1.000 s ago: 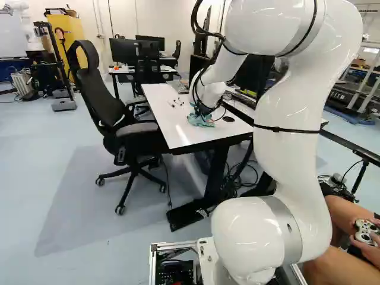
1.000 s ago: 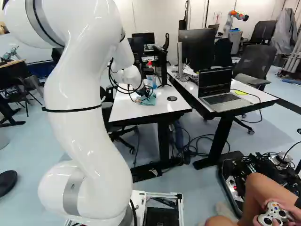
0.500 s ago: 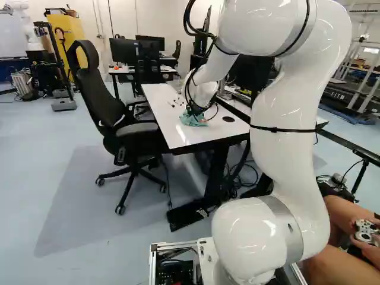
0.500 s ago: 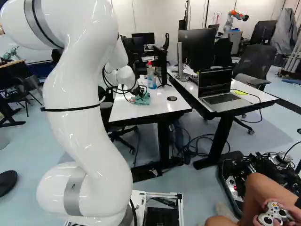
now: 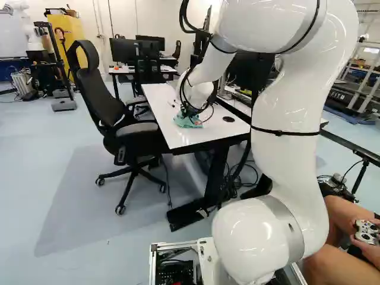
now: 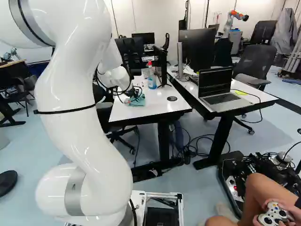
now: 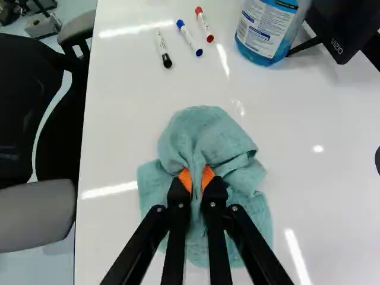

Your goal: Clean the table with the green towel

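Note:
At the end of my arm, my gripper [image 5: 191, 111] is low over the white table [image 5: 172, 132] in the left base view. The wrist view shows the gripper [image 7: 197, 181] shut on the green towel [image 7: 208, 133], a fold of cloth pinched between its orange pads. The rest of the towel lies bunched and spread on the table [image 7: 124, 119] around and under the fingers.
Ahead of the towel lie three markers, black [image 7: 162, 48], blue [image 7: 190, 38] and red [image 7: 204, 25], with a blue spray bottle [image 7: 267, 29] beside them. A black chair [image 5: 113, 113] stands along one table side; a laptop [image 6: 221, 92] sits on the neighbouring table. Another robot [image 6: 233, 20] stands far back.
My arm has swung leftward in both base views, dragging the towel across the table toward the chair side. The gripper has kept hold of it. The base has not moved.

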`<state>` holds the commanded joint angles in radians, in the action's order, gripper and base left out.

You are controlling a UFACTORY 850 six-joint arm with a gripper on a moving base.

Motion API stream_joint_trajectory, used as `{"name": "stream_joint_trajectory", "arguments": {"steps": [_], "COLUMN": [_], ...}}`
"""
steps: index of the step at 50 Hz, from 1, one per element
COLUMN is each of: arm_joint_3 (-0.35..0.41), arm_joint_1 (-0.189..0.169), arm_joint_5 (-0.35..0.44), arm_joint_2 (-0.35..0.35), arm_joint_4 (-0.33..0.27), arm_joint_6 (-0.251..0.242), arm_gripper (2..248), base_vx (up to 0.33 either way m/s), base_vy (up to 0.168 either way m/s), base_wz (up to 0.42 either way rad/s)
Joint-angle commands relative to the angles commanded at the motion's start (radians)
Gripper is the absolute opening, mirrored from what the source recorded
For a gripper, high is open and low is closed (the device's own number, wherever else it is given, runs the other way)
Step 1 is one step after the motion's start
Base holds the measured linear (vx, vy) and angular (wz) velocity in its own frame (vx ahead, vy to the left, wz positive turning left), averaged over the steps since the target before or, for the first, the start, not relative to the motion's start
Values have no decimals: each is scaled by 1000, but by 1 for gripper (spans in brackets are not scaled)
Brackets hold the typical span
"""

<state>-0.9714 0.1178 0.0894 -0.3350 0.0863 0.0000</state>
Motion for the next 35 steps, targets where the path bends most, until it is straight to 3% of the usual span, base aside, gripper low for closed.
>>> {"name": "stream_joint_trajectory", "arguments": {"steps": [16,35], "arm_joint_3": [80,139], "arm_joint_1": [-13,-64], "arm_joint_5": [0,0], "arm_joint_2": [66,116], "arm_joint_4": [0,0], "arm_joint_6": [0,0], "arm_gripper": [38,38], "base_vx": [0,0], "base_vy": [0,0], "base_wz": [0,0]}}
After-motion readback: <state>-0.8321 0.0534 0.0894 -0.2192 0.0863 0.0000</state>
